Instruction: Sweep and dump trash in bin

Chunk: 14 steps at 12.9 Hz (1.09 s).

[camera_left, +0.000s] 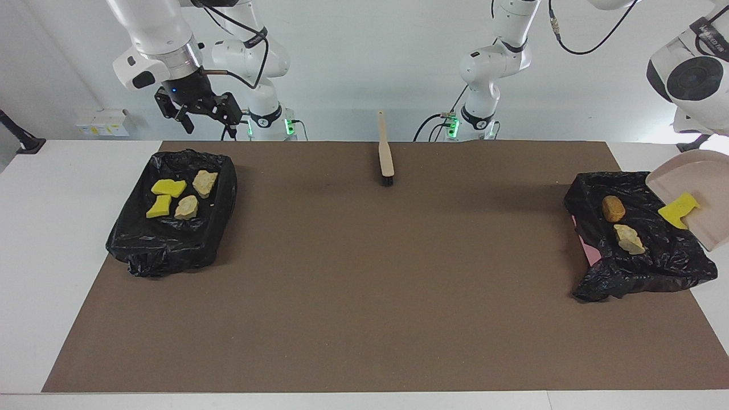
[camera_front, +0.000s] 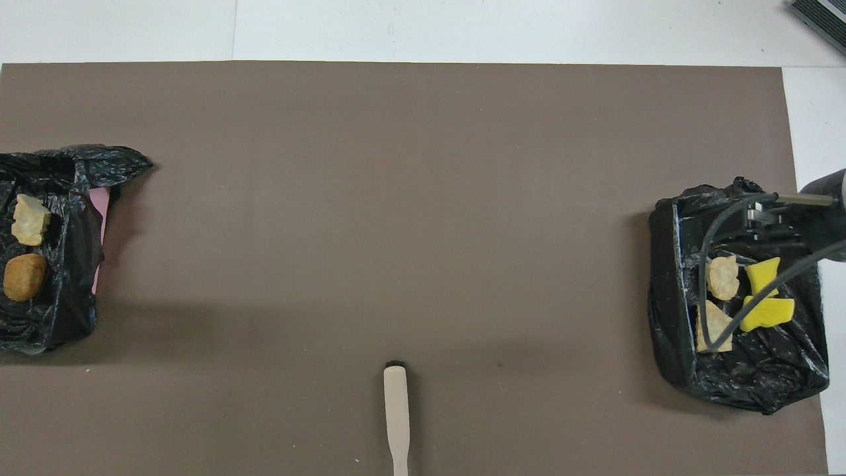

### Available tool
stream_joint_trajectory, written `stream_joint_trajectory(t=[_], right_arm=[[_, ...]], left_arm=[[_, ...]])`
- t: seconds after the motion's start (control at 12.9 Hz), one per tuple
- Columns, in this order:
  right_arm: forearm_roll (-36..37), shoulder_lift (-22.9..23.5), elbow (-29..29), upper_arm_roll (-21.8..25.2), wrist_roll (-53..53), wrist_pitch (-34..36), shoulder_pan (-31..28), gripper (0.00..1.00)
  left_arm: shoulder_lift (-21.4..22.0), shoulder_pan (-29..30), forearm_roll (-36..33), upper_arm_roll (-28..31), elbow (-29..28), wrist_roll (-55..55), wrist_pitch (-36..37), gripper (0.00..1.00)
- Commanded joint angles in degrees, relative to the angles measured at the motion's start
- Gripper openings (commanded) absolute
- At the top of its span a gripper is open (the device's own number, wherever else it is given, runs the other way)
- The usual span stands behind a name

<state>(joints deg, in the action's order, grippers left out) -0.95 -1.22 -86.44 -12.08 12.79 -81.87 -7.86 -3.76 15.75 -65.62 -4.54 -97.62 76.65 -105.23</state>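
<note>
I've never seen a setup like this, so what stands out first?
Two bins lined with black bags sit at opposite ends of the brown mat. The bin at the right arm's end holds four scraps. Over the other bin, a tilted beige dustpan carries a yellow foam scrap.

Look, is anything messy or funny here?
One yellow scrap sits at the lip of the tilted dustpan over the bin at the left arm's end, not dumped yet. The bin's black liner is pulled aside, showing pink underneath.
</note>
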Motion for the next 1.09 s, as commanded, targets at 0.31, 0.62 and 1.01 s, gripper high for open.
stream_joint_trajectory(t=[0.31, 0.62, 1.01], right_arm=[[0.17, -0.01, 1.72, 0.21, -0.75, 0.22, -2.07, 1.0], [0.94, -0.19, 2.24, 0.13, -0.93, 0.91, -3.13, 1.0], [0.95, -0.62, 2.33, 21.52, -0.93, 1.01, 16.78, 1.0]], left_arm=[[0.6, -5.55, -6.44, 0.67, 0.33, -5.63, 6.52, 0.0], [0.68, -6.87, -8.21, 0.41, 0.33, -6.24, 8.37, 0.0], [1.82, -6.78, -5.14, 0.32, -1.69, -7.3, 8.46, 0.0]])
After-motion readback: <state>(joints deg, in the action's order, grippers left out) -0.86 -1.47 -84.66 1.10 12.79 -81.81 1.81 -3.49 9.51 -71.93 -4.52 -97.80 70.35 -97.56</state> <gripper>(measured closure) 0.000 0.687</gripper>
